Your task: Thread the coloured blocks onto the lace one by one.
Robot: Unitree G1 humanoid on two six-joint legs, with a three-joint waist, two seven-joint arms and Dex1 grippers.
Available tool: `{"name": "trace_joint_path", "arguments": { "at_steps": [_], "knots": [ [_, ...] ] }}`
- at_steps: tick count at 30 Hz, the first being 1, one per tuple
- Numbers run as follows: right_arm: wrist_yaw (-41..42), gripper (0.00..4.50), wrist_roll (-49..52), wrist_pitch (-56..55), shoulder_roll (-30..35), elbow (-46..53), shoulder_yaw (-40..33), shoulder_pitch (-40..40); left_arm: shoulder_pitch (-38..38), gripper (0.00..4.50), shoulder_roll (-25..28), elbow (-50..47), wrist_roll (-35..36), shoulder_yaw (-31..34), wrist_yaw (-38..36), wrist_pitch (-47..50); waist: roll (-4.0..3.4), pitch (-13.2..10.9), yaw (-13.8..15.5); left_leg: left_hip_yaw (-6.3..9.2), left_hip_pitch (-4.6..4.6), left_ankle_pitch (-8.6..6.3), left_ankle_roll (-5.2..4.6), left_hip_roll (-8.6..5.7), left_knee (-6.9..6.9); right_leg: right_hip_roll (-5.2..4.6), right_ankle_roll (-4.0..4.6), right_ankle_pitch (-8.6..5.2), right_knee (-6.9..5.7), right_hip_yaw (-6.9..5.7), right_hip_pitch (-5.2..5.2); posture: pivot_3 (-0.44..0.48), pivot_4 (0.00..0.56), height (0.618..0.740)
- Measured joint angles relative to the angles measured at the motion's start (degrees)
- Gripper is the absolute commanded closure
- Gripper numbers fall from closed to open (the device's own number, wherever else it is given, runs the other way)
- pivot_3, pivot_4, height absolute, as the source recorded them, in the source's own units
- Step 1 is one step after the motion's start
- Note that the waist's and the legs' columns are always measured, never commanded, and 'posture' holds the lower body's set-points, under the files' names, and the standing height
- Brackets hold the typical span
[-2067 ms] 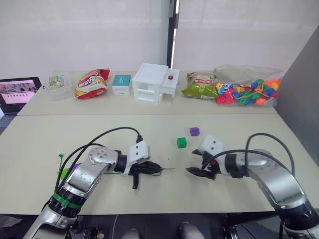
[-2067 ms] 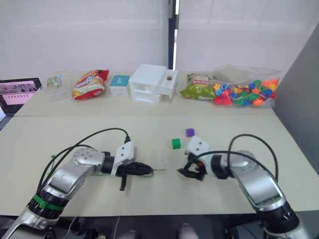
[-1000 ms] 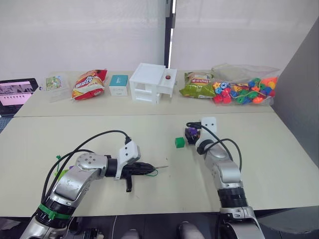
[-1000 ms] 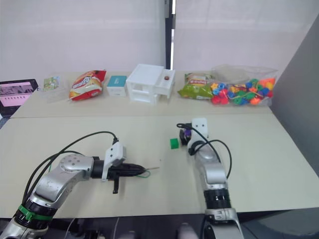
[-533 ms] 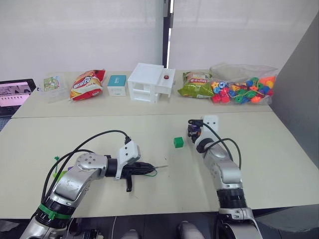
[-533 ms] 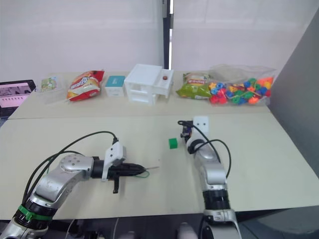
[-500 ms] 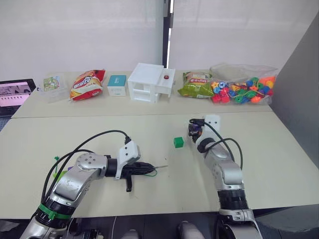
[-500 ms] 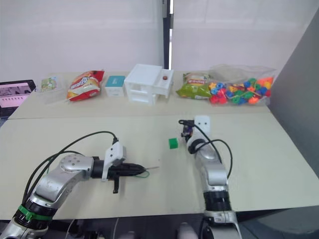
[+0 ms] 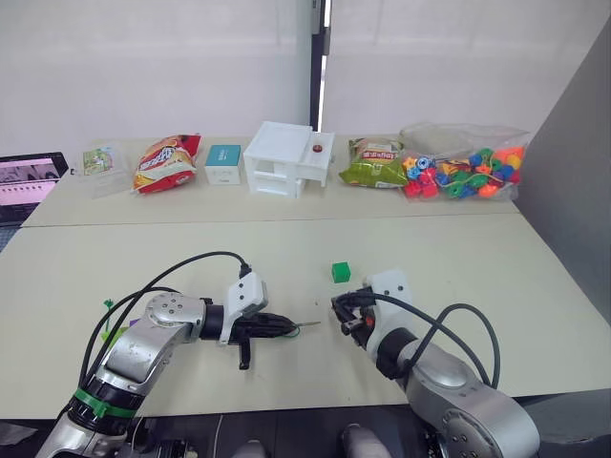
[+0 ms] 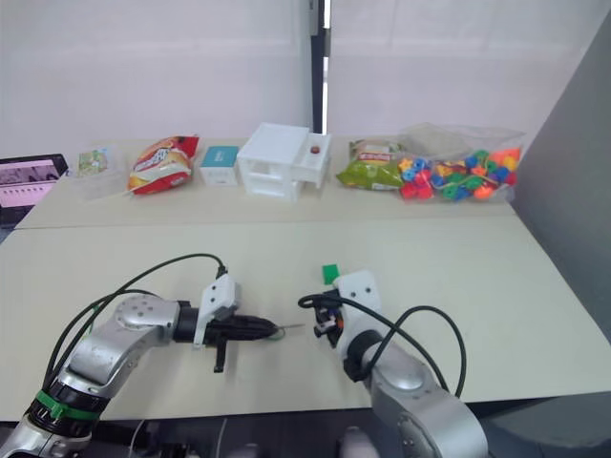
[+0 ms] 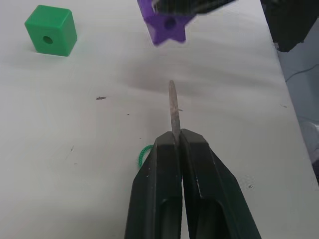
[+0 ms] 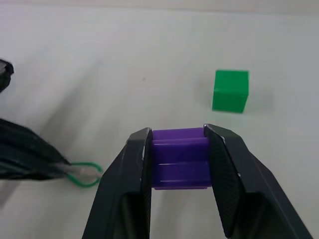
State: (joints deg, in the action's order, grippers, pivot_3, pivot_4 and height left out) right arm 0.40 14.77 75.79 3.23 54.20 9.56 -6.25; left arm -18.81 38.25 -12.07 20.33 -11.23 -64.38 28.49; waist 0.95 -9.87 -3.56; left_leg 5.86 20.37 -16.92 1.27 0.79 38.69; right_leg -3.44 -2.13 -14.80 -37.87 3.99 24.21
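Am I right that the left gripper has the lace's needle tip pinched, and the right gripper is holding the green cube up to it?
Not quite. The left gripper does pinch the needle tip, but the right gripper holds a purple block, as the right wrist view shows. The green cube sits loose on the table.

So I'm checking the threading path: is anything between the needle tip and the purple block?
Nothing: in the left wrist view only bare table separates the needle tip from the purple block held in the right tool.

Several blocks — one purple block (image 12: 180,163), one green block (image 9: 341,272), more behind the left arm — plus one lace (image 11: 173,110)
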Motion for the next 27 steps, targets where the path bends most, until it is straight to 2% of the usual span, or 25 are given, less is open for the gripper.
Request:
{"name": "trace_joint_path", "arguments": {
  "at_steps": [5, 9, 11, 12, 14, 17, 18, 19, 20, 24, 26, 27],
  "knots": [
    [-1.7, 3.42, -1.1, 0.2, -1.1, -6.0, 0.6, 0.3, -0.2, 4.50, 0.0, 0.5, 0.0, -0.2, -0.6, -0.2, 0.00, 0.0, 0.0, 0.00, 0.00, 0.00, 0.00, 0.01, -0.02, 0.01, 0.00, 0.00, -0.03, 0.00, 0.03, 0.000, 0.150, 0.740],
    [-2.2, 3.42, -1.7, -0.2, -2.4, -6.7, -0.1, 0.2, -0.6, 4.50, 0.4, 0.5, 0.0, -0.2, -0.8, -0.2, 0.01, 0.0, -0.1, 0.01, -0.02, 0.00, 0.00, 0.01, -0.03, 0.01, 0.00, 0.00, -0.03, -0.01, 0.02, 0.000, 0.150, 0.740],
    [-2.1, 2.28, -1.8, -0.3, -2.6, -6.9, -0.3, 0.2, -0.5, 4.50, 0.5, 0.5, 0.0, -0.2, -0.8, -0.3, 0.01, 0.0, -0.1, 0.01, -0.04, 0.00, 0.00, 0.02, -0.03, 0.01, 0.00, 0.00, -0.04, -0.01, 0.01, 0.000, 0.150, 0.740],
    [-2.0, 2.04, -1.8, -0.2, -2.8, -7.4, -0.5, 0.1, -0.5, 4.50, 0.5, 0.5, 0.0, -0.2, -0.8, -0.3, 0.01, 0.0, -0.1, 0.02, -0.03, 0.00, 0.00, 0.01, -0.03, 0.01, 0.00, 0.00, -0.03, -0.01, 0.01, 0.000, 0.150, 0.740],
    [-1.3, 1.27, -1.5, 0.2, -2.8, -8.1, -2.3, -0.8, -0.5, 4.50, 0.7, 0.5, 0.0, -0.1, -0.8, -0.3, 0.00, 0.0, -0.1, 0.00, 0.00, 0.00, 0.00, 0.01, -0.02, 0.00, 0.00, 0.00, -0.02, 0.00, 0.03, 0.000, 0.150, 0.740],
    [0.8, 0.26, -0.3, 1.0, -1.5, -5.9, -6.3, -6.4, -0.5, 4.50, 0.9, 0.5, 0.0, -0.1, -0.8, -0.3, 0.00, 0.0, -0.1, 0.02, -0.01, 0.00, 0.00, 0.02, -0.03, 0.01, 0.00, 0.00, -0.02, -0.03, 0.03, 0.000, 0.150, 0.740],
    [1.6, 0.04, 0.1, 1.5, -1.2, -4.8, -7.6, -7.6, -0.5, 4.50, 0.9, 0.5, 0.0, -0.1, -0.7, -0.3, 0.00, 0.0, -0.1, 0.05, -0.02, 0.00, 0.00, 0.02, -0.06, 0.03, 0.00, 0.00, -0.04, -0.04, 0.03, 0.000, 0.150, 0.740],
    [2.9, 0.04, 0.8, 2.5, -0.2, -4.2, -9.1, -9.3, -0.4, 4.50, 0.9, 0.4, 0.0, -0.1, -0.6, -0.3, 0.00, 0.0, -0.1, 0.05, -0.01, 0.00, 0.00, 0.02, -0.07, 0.03, 0.00, 0.00, -0.06, -0.04, 0.03, 0.000, 0.150, 0.740],
    [5.3, 0.04, 2.5, 3.5, 1.8, -4.0, -10.2, -11.2, -0.3, 4.50, 0.9, 0.4, 0.0, -0.1, -0.5, -0.3, -0.01, 0.0, -0.1, 0.05, 0.00, 0.00, 0.00, 0.01, -0.06, 0.01, 0.00, 0.00, -0.04, -0.04, 0.03, 0.000, 0.150, 0.740],
    [23.2, 0.04, 12.8, 1.7, 18.1, -4.7, -16.4, -16.3, 1.0, 4.50, 0.9, -0.7, 0.0, 0.1, 0.1, -0.2, -0.01, 0.0, 0.2, 0.05, 0.00, -0.04, -0.06, 0.00, -0.08, -0.01, 0.00, 0.00, 0.24, -0.10, -0.12, 0.000, 0.150, 0.740],
    [32.9, 0.04, 16.8, -2.5, 25.3, -7.5, -15.7, -15.5, 1.1, 4.50, 0.8, -0.7, 0.0, 0.0, 0.4, 0.1, -0.01, 0.0, 0.4, 0.05, 0.03, -0.05, -0.09, 0.01, -0.10, 0.00, 0.00, 0.00, 0.27, -0.10, -0.11, 0.000, 0.150, 0.740],
    [39.2, 0.04, 17.6, -6.4, 30.7, -10.3, -13.0, -15.0, 1.1, 4.50, 0.8, -0.9, 0.0, 0.0, 0.6, 0.2, -0.01, 0.0, 0.4, 0.01, 0.03, -0.06, -0.10, 0.00, -0.08, -0.01, 0.00, 0.00, 0.31, -0.08, -0.14, 0.000, 0.150, 0.740]
  ]
}}
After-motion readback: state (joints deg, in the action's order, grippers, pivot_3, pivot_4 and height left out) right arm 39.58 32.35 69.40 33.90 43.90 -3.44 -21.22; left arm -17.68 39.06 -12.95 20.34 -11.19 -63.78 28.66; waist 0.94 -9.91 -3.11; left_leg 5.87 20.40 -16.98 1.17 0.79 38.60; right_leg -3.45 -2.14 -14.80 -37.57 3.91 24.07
